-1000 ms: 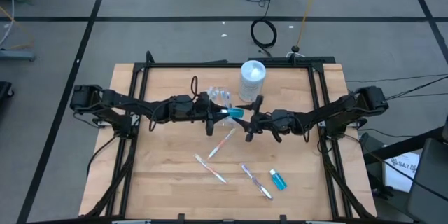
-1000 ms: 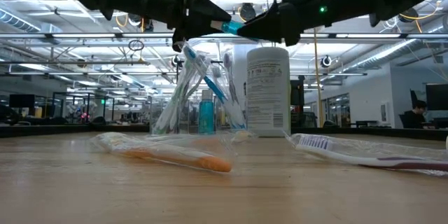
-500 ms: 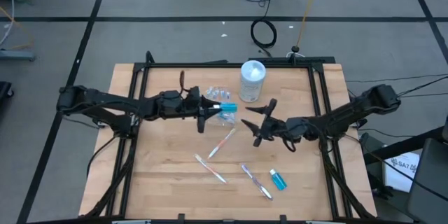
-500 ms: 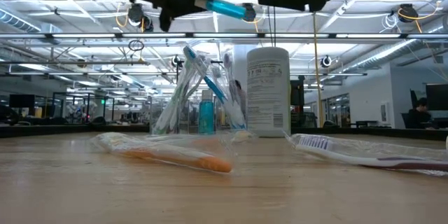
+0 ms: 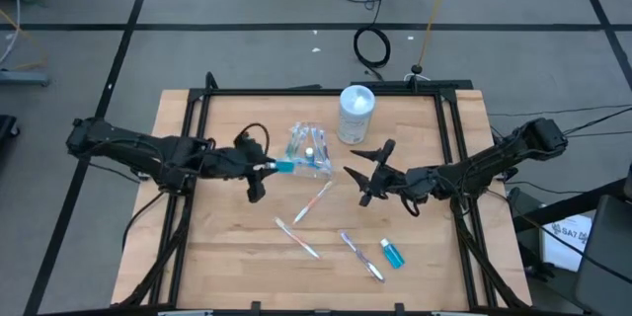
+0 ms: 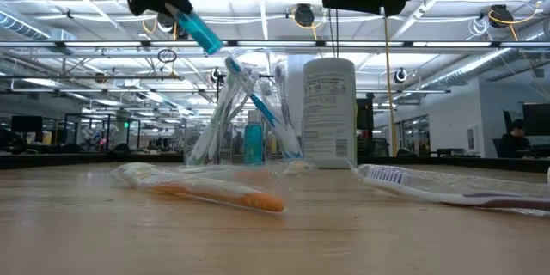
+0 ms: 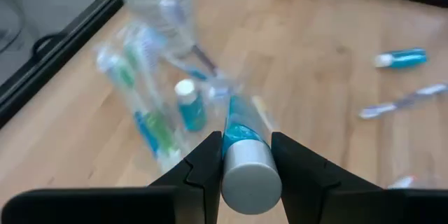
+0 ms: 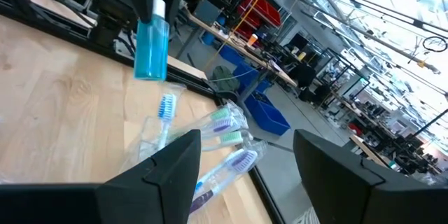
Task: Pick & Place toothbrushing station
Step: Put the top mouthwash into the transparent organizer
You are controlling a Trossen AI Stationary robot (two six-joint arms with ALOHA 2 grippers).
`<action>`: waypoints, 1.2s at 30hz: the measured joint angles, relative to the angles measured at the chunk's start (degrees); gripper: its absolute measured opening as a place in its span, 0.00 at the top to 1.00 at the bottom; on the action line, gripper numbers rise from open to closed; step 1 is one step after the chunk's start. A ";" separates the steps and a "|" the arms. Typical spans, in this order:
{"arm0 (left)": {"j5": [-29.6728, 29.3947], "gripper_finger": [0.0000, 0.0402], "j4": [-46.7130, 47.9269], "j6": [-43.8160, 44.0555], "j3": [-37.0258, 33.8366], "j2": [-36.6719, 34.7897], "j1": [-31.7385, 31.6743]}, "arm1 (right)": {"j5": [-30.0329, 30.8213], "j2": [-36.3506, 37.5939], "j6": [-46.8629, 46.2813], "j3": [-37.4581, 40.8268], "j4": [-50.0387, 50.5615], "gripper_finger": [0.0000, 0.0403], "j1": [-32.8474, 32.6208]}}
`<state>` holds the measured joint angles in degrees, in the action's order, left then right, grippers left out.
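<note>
A clear plastic cup (image 5: 308, 150) holding several toothbrushes and a small blue tube (image 7: 189, 105) stands on the table left of a white canister (image 5: 355, 114). My left gripper (image 5: 265, 170), just left of the cup and above the table, is shut on another blue tube (image 5: 284, 167); the low view shows this tube (image 6: 199, 30) high above the cup. My right gripper (image 5: 370, 173) hovers open and empty to the right of the cup. Three toothbrushes (image 5: 314, 200), (image 5: 296, 238), (image 5: 361, 255) and a third blue tube (image 5: 393, 253) lie flat on the wood. My left gripper pinches the blue tube at its white-capped end (image 7: 246, 171) between its two fingers (image 7: 203, 171). The fingers come from the table's left, slanting down, and lie along the tube. The blue body (image 8: 150, 45) sticks out past the fingertips toward the cup, lifted clear.
The white canister stands close behind the cup, near the far edge. A black frame rail (image 5: 316, 92) runs round the tabletop. Bare wood lies at the near left (image 5: 217, 247). A person (image 6: 514, 137) sits far off in the room.
My left gripper has drawn back toward the table's left edge and risen, tipping its fingers downward, with the blue tube carried along from beside the right gripper to just left of the cup. My right gripper has pulled away toward the right and up a little, staying open.
</note>
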<state>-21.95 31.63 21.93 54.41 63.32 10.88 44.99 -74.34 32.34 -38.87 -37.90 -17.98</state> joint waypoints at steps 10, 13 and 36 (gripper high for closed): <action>-2.94 0.72 8.21 10.16 0.35 3.30 -0.98 | -0.02 -0.01 -0.13 0.00 0.04 0.44 -0.02; -3.71 0.72 6.49 8.97 0.29 5.97 -2.77 | -0.02 -0.01 -0.13 0.00 0.03 0.44 -0.02; 7.38 0.72 -18.90 -0.93 0.35 12.49 -12.78 | -0.22 -0.03 -0.15 0.00 0.43 0.44 0.00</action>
<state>-14.57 12.73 21.00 54.76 75.81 -1.90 44.77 -74.37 32.18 -38.87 -37.47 -17.98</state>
